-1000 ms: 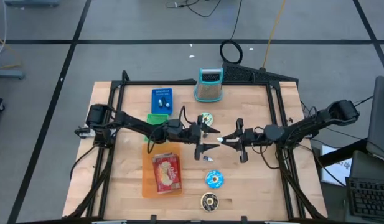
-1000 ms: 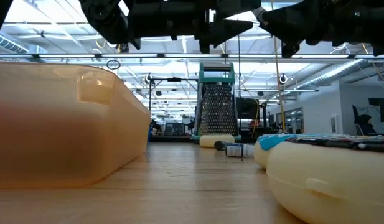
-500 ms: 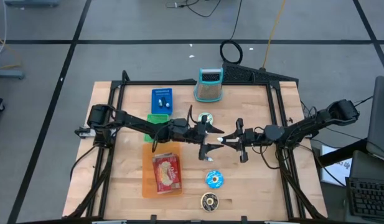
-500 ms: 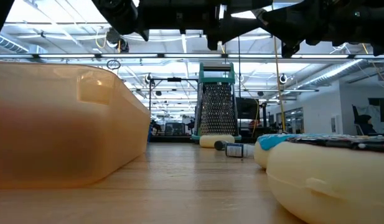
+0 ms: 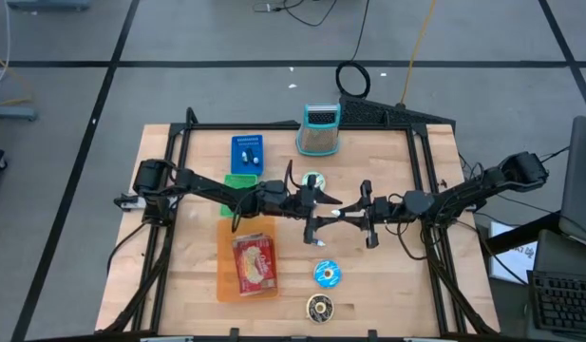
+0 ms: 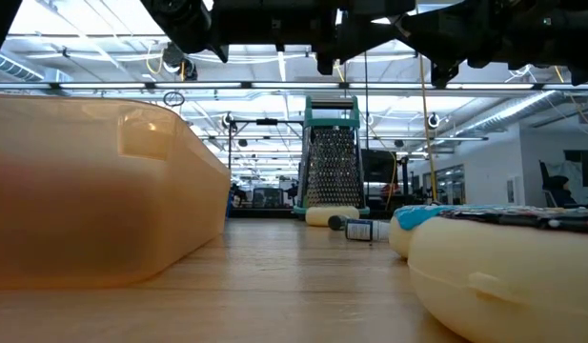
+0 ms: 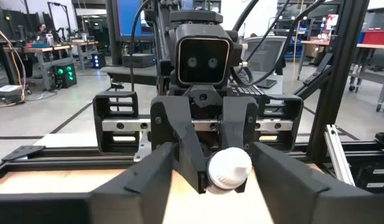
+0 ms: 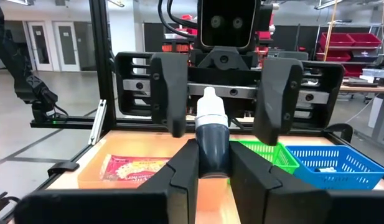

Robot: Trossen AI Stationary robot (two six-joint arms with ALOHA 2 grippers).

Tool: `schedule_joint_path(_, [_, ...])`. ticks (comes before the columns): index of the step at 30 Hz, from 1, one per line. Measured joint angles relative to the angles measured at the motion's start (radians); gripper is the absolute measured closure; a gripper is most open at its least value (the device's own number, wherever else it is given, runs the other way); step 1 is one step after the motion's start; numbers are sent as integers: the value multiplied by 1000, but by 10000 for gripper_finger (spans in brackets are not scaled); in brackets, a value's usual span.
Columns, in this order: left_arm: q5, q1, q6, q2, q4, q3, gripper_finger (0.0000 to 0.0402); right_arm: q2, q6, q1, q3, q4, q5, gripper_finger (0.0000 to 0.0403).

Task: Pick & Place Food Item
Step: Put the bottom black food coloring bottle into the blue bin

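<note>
Above the middle of the table my two grippers meet tip to tip. My right gripper is shut on a small dark bottle with a white cap that points toward the table's left edge. My left gripper is open. Its fingers stand on either side of the cap end, clear of it. A red food packet lies flat in an orange tray near the front left. My right gripper pinches the bottle's dark body between its two fingers. The fingers come level from the table's right and lie along the bottle. The bottle juts out past the fingertips, cap foremost, lifted clear of the table.
A box grater stands at the far edge. Blue and green baskets sit at the far left. Toy doughnuts and a small bottle lie around the middle, under and in front of the grippers.
My left gripper has edged a little toward the right gripper, so that its fingers now flank the bottle's cap. The right gripper and the bottle have kept still.
</note>
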Motion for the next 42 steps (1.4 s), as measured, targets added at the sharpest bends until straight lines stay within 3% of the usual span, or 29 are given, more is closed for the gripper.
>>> schedule_joint_path(7, [6, 0, 2, 0, -1, 0, 284, 0, -4, 0, 0, 0, 3, 342])
schedule_joint_path(14, [8, 5, 3, -2, -4, 0, 330, -1, 9, 0, 0, -6, 7, 339])
schedule_joint_path(25, [-17, 13, 38, -105, -72, 0, 330, 1, 10, 2, 0, -41, -8, 296])
schedule_joint_path(33, [-280, 29, 75, -271, -424, -13, 328, 0, 61, 1, 0, -41, -2, 276])
schedule_joint_path(37, [-352, 77, 27, -353, -465, -116, 333, 0, 61, 0, 0, -58, -2, 277])
schedule_joint_path(42, [-424, 162, -57, -475, -354, -332, 329, 0, 60, 0, -1, -84, -1, 279])
